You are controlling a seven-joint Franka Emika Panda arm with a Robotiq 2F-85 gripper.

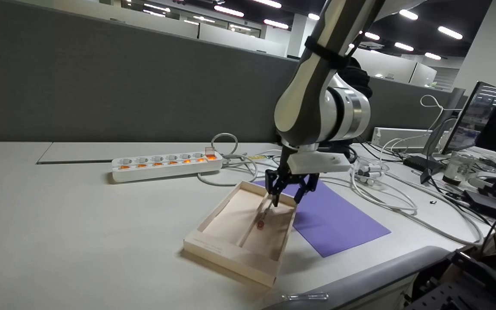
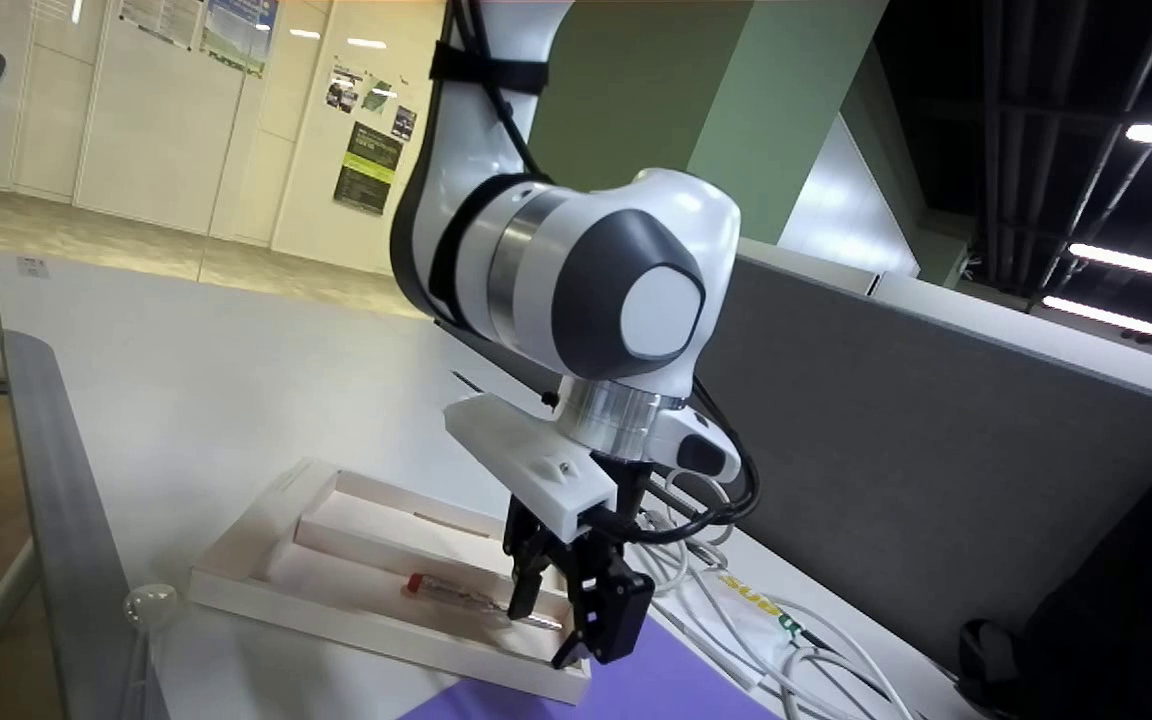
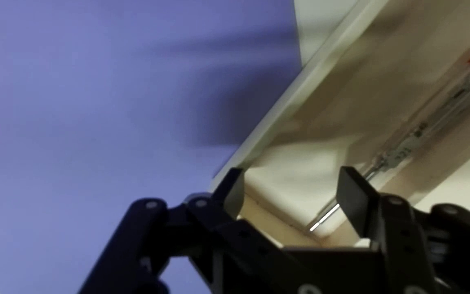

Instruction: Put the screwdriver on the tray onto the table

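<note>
Wrist view: fingers wide apart, nothing held. The one at lower right masks some shaft of the screwdriver; its red end is cut off at the right edge. Screwdriver lies in the tray, right-hand compartment in an exterior view, tip hard to make out by a finger. Purple sheet borders tray's upper right; open desk spreads lower left.

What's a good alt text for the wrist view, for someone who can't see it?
A screwdriver with a clear, red-ended handle lies in a pale wooden tray, its metal tip showing between open black jaws, one jaw hiding part of its shaft. A purple sheet covers most of the left half.
</note>
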